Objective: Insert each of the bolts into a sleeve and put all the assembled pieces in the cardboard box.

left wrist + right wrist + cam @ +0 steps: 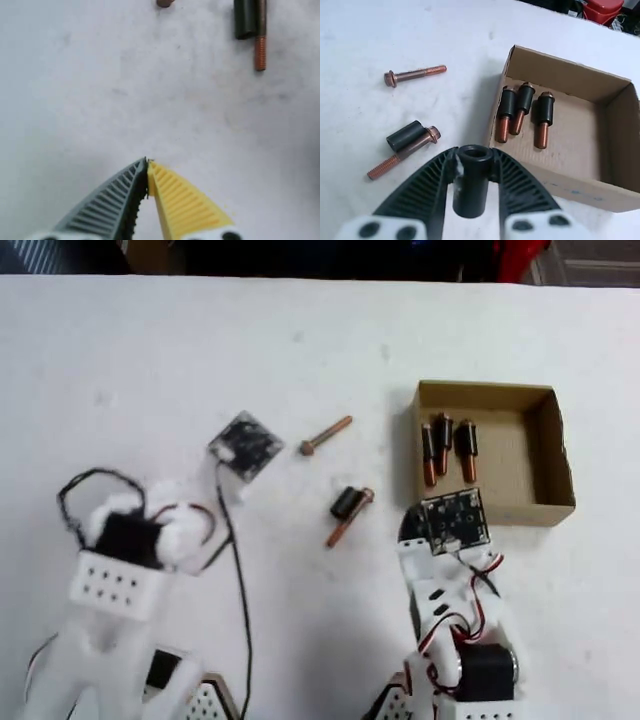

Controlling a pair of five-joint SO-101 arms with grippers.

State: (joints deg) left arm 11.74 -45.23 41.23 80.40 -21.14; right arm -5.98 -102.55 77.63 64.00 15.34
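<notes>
3 assembled pcs in box, bolt x2 loose, sleeve x2

High cam: fixed, off the arms, looks down over the whole table. Left wrist cam: close, low over the tabletop. Right wrist cam: higher, angled toward the cardboard box. All three share the bolt beside a sleeve.

Nothing legible anywhere. Faint bluish marks on outer front wall of box, too blurred to read.
</notes>
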